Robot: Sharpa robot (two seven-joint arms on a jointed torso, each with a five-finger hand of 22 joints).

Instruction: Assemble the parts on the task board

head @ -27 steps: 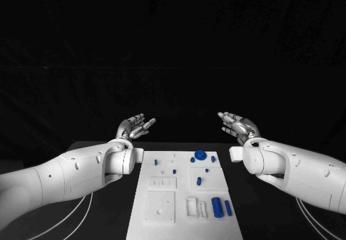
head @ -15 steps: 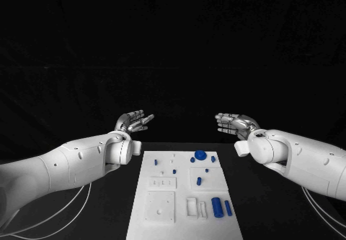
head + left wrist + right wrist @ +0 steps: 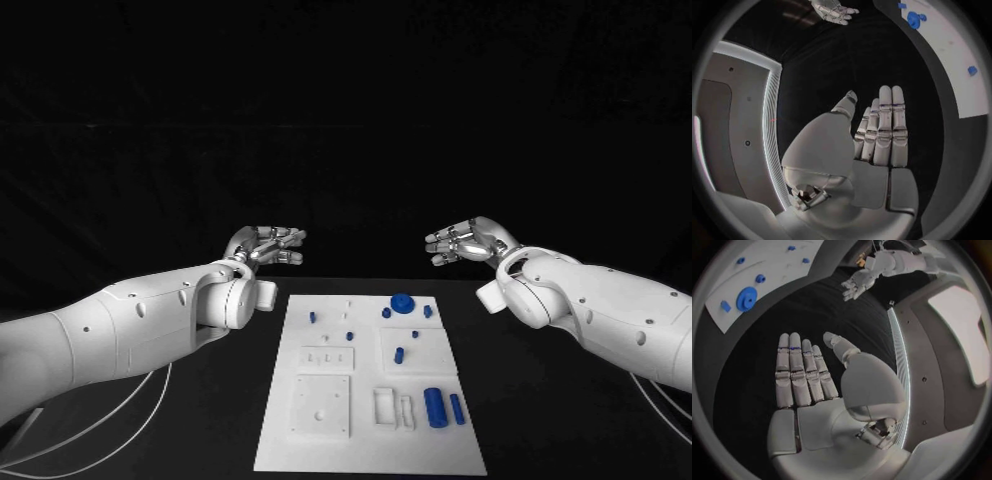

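The white task board lies in the middle of the black table, with small blue parts on it. A round blue disc sits near its far edge, and two blue cylinders lie near the front right. My left hand hovers beyond the board's far left corner, fingers close together, holding nothing. My right hand hovers beyond the far right corner, also empty. In the left wrist view my left hand is flat with the board off to its side. The right wrist view shows my right hand flat, the disc beyond it.
White recessed blocks and a slotted holder stand on the board's near half. White cables trail on the table under the left arm. Black table surface flanks the board on both sides.
Both hands have moved a little and turned, palms now facing more downward. The whole picture has shifted slightly. The parts on the board lie as before.
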